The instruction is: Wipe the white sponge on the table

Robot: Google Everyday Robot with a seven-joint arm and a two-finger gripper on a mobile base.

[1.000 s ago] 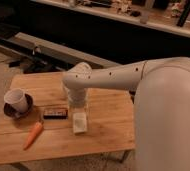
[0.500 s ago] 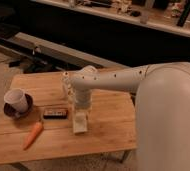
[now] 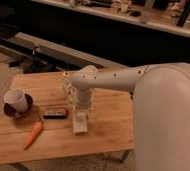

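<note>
Directly over one white sponge point(image 3: 80, 124) on the table point(image 3: 110, 127), fingers point(image 3: 83, 106) spread.

The room is dim. A long pale counter point(image 3: 138, 19) carrying small clutter runs across the back, dark panels point(image 3: 113, 42) under it; greyish floor point(image 3: 2, 77) lies at left.

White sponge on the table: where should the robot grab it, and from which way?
Best guess: pinch its two long sides, near the middle, coming straight down from above. The white sponge lies flat on the table, so only top and edges are reachable, and its short width looks easiest to span. The end effector hangs open just over its far end.
</note>
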